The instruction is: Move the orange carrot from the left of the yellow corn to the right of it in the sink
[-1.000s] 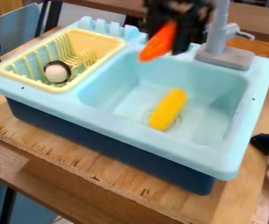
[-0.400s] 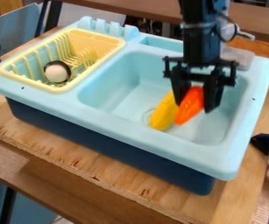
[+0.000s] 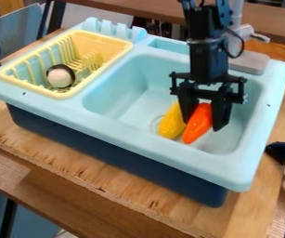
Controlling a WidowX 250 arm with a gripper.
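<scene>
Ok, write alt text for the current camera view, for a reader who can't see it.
A black robot hand holds an orange toy carrot low in a light blue toy sink, beside yellow toy corn. A pale yellow dish rack at the picture's left holds a round white item with a dark rim.

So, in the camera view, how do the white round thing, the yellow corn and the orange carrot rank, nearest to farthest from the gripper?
1. Orange carrot: in the sink, right at the gripper.
2. Yellow corn: in the sink, just to the picture's left of the carrot.
3. White round thing: farthest, in the yellow rack at picture left.
</scene>
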